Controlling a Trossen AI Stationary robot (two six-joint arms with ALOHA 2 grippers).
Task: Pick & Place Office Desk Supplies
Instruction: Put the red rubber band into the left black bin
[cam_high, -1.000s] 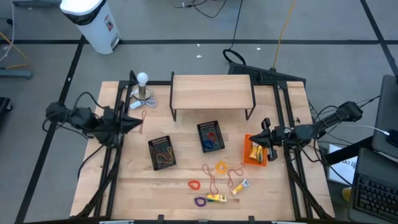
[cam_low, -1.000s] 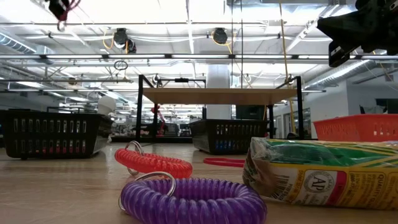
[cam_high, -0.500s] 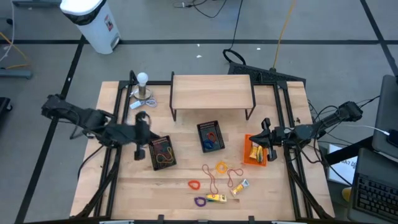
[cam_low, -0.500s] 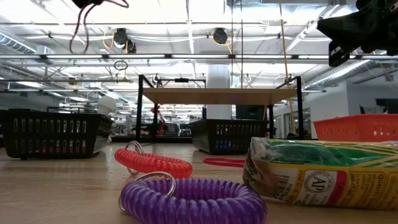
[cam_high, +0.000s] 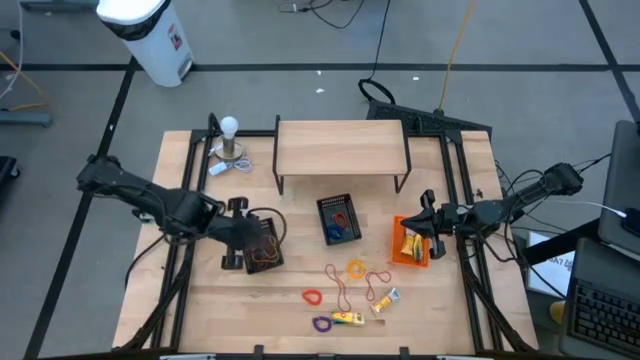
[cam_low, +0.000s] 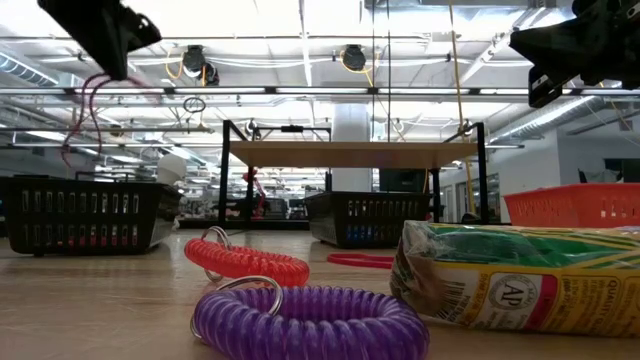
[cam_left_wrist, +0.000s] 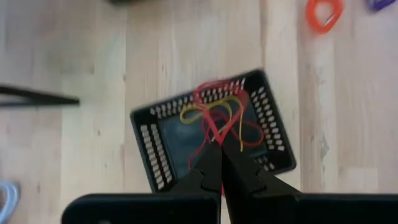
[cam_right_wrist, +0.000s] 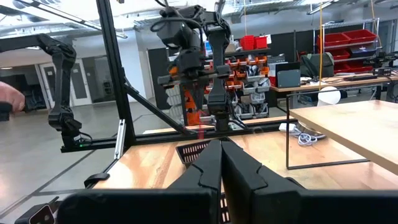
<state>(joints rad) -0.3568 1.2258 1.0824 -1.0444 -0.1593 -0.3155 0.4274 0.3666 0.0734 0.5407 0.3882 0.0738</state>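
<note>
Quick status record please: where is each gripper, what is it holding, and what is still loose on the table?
left gripper: shut on red elastic loop, above left black basket
right gripper: shut, empty, waiting beside orange bin
left black basket contents: red and yellow loops
loose: orange loop, purple coil, yellow packets

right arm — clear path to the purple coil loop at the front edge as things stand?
Probably yes. The right gripper is shut and empty beside the orange tray. The purple coil loop lies on bare wood; only small loops and a yellow packet are nearby.
</note>
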